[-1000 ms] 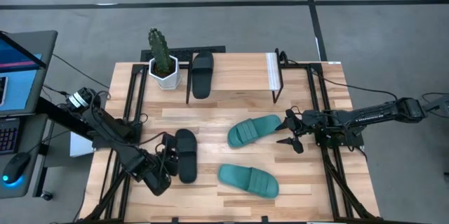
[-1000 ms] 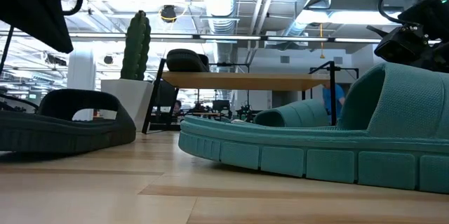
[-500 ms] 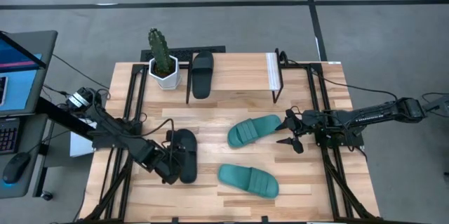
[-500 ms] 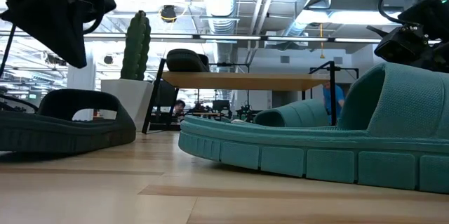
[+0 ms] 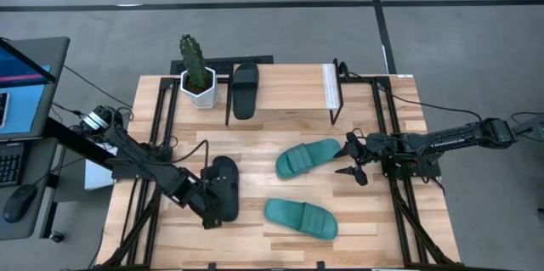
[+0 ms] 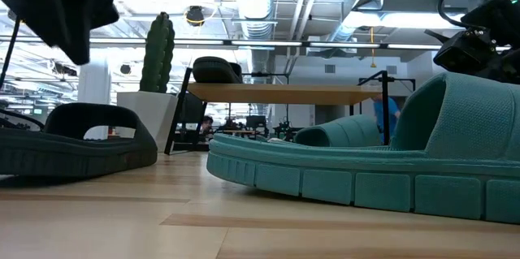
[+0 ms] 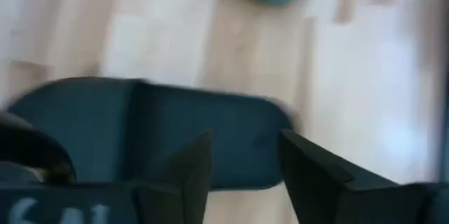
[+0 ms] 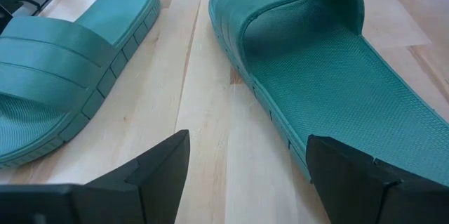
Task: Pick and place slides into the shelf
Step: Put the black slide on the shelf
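The plank table (image 5: 255,139) carries a shelf (image 5: 289,93), a potted cactus (image 5: 197,74), two black slides (image 5: 225,188) and two teal slides (image 5: 308,157).

Even overhead lighting; three views sharp, left wrist view motion-blurred.

The high view is evenly lit from above, and the table (image 5: 280,139) shows only short, soft shadows beside the black slides (image 5: 223,188) and the cactus (image 5: 193,59). In the low view, bright ceiling lights (image 6: 244,11) backlight the room, so the left arm (image 6: 57,7) reads as a dark silhouette; the near teal slide (image 6: 366,170) is slightly soft. The left wrist view is heavily smeared; its fingers (image 7: 189,175) and the dark slide (image 7: 140,133) have streaked edges. The right wrist view is bright and crisp, showing the mesh texture of the teal slide (image 8: 330,62), with mild glare on the wood.
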Robot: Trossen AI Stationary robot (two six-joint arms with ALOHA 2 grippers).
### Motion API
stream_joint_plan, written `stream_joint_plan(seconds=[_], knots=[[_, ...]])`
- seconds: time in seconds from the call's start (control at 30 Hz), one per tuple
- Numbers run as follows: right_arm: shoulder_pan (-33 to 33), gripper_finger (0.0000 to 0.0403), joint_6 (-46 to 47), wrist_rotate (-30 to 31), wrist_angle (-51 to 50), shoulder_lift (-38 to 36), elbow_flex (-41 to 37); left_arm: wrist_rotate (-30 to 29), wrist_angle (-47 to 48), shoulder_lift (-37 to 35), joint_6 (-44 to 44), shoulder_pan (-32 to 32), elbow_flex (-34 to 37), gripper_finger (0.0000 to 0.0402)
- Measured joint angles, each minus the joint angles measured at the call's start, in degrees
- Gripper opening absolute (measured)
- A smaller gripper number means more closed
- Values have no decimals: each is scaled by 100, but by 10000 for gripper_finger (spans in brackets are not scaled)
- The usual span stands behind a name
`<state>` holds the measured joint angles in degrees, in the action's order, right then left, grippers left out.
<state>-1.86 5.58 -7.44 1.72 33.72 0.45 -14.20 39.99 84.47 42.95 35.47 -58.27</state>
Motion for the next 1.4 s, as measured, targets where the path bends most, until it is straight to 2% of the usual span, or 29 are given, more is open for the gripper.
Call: stream_joint_plan(seconds=[0.1,0.23,0.5,0.73,0.87,1.27,1.4], knots=[[-1,269,0,0,-1,1,0,130,-508,0,234,68,43,169],[0,269,0,0,-1,-1,-1,-83,-1061,0,239,182,47,183],[-1,269,0,0,0,0,-1,-147,-1023,253,471,211,47,186],[0,269,0,0,18,-1,0,889,-1061,1190,444,78,51,186],[0,269,0,0,19,1,-2,1155,-1048,1570,350,-20,43,186],[-1,269,0,0,21,1,0,783,-890,1819,344,-91,17,186],[-1,269,0,0,23,-1,-1,770,-844,2022,645,-104,-19,186]])
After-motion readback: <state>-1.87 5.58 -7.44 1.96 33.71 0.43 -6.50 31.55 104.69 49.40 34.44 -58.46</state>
